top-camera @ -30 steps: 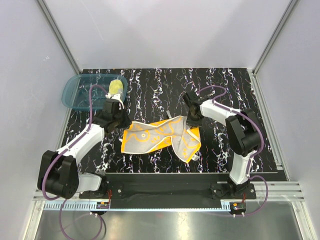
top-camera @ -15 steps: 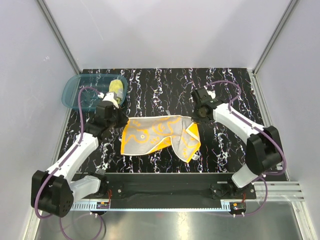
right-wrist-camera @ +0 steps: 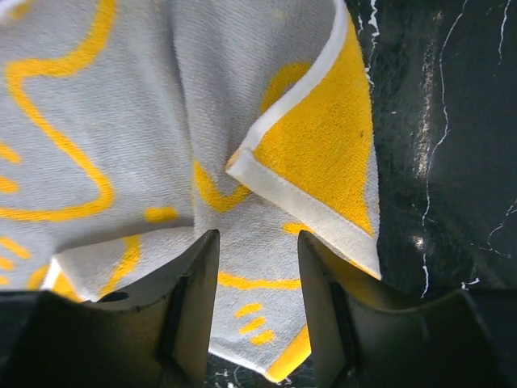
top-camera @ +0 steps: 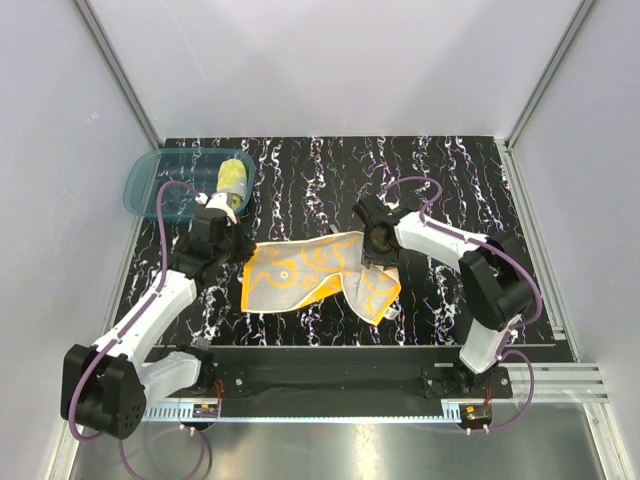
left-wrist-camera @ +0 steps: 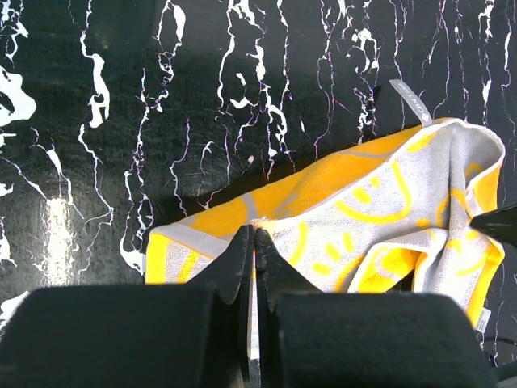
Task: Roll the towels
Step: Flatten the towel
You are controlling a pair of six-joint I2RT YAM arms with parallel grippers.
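Hard to tell from above how the right end of the orange towel (top-camera: 300, 275) lies, tucked there beneath the right fingers (top-camera: 376, 245) and the wrist behind them. Close up: spread about halfway, standing astride the cloth, gripping nothing. Cut off at the top and left of that close view, grey patterned side up, one corner folded over to show plain orange.

Clamped tight on the towel's left edge: the left fingers (left-wrist-camera: 249, 250), with their black housing blocking the whole bottom of the wrist view. Past them, a small grey loop (left-wrist-camera: 410, 101) sticking out from the towel's far corner. Impossible to see what lies under the doubled-over part at the near right.

Rolled up and standing in the right end of the teal basin (top-camera: 150, 190) at the far left corner: the yellow towel (top-camera: 232, 178), its near end partly masked by the left wrist.

Beneath it all, a black bench (top-camera: 320, 170) veined in white, the orange towel around its middle, close to the basin. Around it, plain pale walls (top-camera: 330, 60) and slanting metal posts (top-camera: 115, 70).
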